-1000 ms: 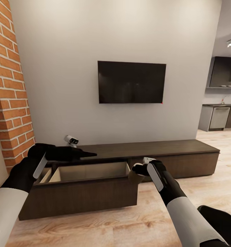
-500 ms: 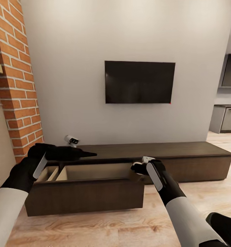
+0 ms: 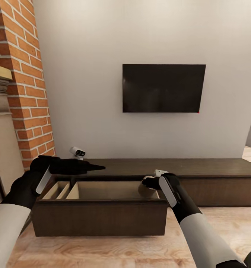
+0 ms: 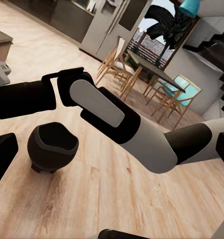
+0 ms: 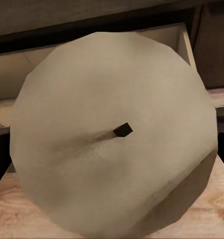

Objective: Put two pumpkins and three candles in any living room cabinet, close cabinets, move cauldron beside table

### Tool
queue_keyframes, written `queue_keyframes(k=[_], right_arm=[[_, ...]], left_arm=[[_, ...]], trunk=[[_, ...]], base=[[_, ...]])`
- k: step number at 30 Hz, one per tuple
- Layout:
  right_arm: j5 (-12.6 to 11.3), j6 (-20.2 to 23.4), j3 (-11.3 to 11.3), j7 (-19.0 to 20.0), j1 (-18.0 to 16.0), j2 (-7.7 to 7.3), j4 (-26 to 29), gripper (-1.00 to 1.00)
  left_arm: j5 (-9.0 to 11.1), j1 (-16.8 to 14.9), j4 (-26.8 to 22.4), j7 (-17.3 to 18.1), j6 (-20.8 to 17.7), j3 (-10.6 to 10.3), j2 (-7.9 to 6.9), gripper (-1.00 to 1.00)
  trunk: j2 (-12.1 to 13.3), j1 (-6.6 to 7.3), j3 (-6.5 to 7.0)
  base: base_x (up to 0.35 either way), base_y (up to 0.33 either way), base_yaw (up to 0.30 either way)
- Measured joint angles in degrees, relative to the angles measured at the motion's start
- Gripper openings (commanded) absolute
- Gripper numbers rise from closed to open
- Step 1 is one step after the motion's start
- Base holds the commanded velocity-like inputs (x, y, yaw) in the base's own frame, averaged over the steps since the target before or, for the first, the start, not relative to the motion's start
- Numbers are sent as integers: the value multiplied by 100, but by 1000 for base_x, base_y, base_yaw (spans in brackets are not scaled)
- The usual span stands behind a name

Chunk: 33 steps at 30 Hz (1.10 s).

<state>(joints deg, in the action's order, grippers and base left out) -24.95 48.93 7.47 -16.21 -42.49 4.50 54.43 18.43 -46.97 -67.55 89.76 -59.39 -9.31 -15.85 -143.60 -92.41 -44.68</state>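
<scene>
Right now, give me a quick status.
Right pincer shut on candle, at open cabinet drawer. Left pincer empty above it. Cauldron on floor.

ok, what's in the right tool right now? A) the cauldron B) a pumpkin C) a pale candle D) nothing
C: the right tool holds a beige candle, its dark wick facing the right wrist camera, at the open cabinet drawer; the cauldron sits on the floor.
</scene>
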Motion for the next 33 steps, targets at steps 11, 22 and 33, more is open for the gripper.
queue_keyframes(k=[11,22,33], right_arm=[[-1,-7,0,0,0,0,-2,-100],[2,-9,0,-7,0,0,-7,-100],[2,-9,8,-16,-2,0,-13,-100]], left_arm=[[0,0,-3,0,0,-1,0,100],[0,-1,-4,-1,0,0,0,100],[0,0,-5,0,0,-4,0,100]], trunk=[[0,0,0],[0,0,0],[0,0,0]], base=[[158,0,2],[148,59,0],[118,55,0]])
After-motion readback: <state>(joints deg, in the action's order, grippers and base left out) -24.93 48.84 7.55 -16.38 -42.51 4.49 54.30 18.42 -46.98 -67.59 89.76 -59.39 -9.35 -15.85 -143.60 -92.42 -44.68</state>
